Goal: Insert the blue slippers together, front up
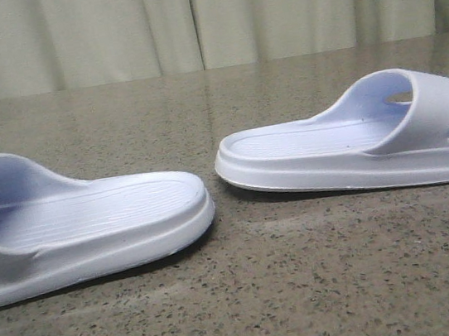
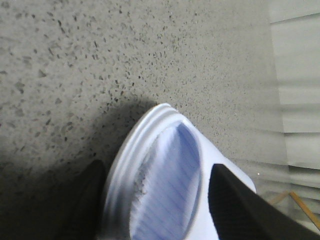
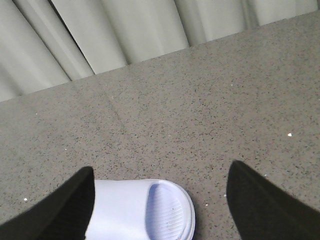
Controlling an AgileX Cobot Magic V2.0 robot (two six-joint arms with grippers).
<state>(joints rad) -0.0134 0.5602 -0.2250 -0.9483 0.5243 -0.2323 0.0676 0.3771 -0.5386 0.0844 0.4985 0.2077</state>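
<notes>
Two pale blue-white slippers lie sole-down on the speckled stone table, heels facing each other. The left slipper (image 1: pixel 90 224) sits at the front left and the right slipper (image 1: pixel 355 145) at the right, a gap between them. Neither gripper shows in the front view. In the left wrist view my left gripper (image 2: pixel 156 165) is open, its black fingers (image 2: pixel 85 200) on either side of the left slipper (image 2: pixel 170 195); I cannot tell whether they touch it. In the right wrist view my right gripper (image 3: pixel 161 166) is open above the right slipper (image 3: pixel 125 210), which lies nearer one finger.
The grey speckled table (image 1: pixel 243 299) stretches back to a pale curtain (image 1: pixel 203 16) behind its far edge. The curtain also shows in the right wrist view (image 3: pixel 100 35). Bare table lies between and in front of the slippers.
</notes>
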